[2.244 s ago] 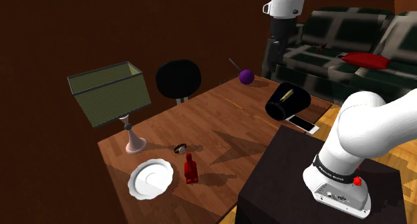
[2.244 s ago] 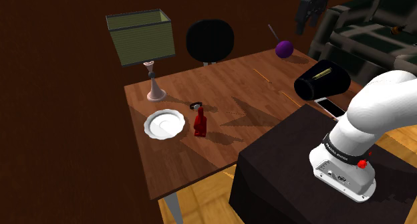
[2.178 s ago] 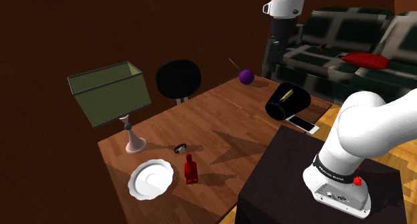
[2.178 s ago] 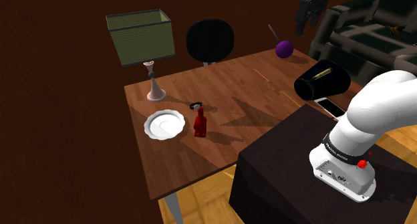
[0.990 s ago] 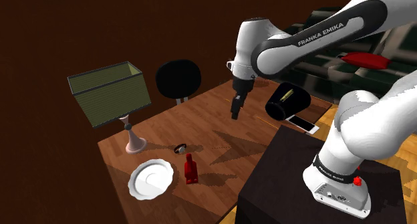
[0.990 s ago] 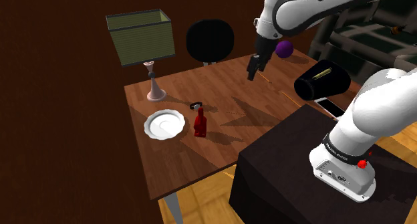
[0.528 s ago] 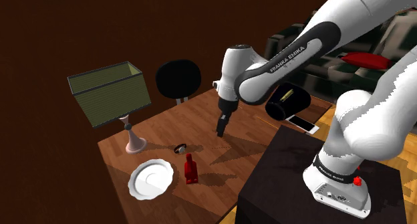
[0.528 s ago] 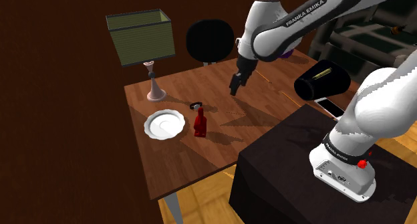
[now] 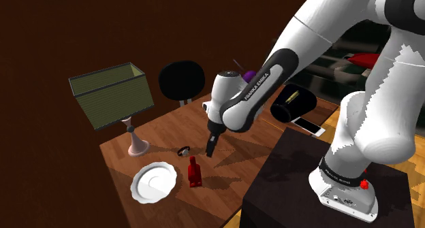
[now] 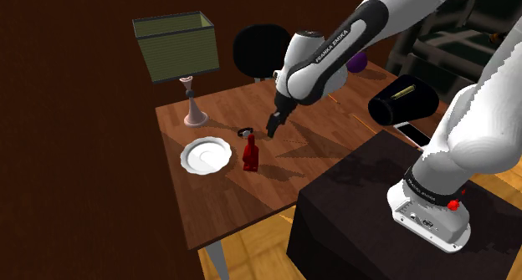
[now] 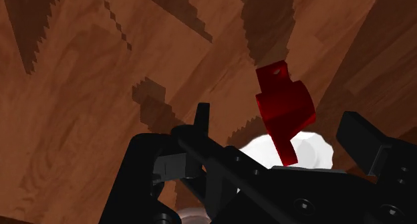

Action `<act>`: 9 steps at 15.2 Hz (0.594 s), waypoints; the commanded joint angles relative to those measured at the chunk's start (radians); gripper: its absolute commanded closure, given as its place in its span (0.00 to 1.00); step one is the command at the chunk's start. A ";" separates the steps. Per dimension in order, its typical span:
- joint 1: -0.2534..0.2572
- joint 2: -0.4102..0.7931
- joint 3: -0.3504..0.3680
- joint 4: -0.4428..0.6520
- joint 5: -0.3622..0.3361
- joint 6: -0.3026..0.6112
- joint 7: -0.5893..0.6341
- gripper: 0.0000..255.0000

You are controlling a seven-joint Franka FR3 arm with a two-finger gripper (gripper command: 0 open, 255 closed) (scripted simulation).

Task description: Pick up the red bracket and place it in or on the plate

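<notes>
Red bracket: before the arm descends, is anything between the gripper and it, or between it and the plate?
Nothing visible. The open gripper hangs above and beside the red bracket, with only air between. Bare table separates the bracket from the plate; the small dark ring lies off to the side.

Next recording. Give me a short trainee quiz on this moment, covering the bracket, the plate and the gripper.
1. True or false: the gripper is shut on the red bracket.
2. The red bracket is: A) lying on the plate; B) standing on the table beside the plate; C) lifted clear of the table.
3. In the wrist view, how do the gripper's fingers stand?
Key: 1 false; 2 B; 3 apart, so open, touching nothing.
</notes>
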 commanded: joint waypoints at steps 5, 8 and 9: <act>0.027 0.247 0.075 0.135 0.118 0.156 -0.094 0.00; 0.022 0.319 0.098 0.173 0.134 0.198 -0.113 0.00; 0.020 0.336 0.102 0.180 0.137 0.208 -0.116 0.00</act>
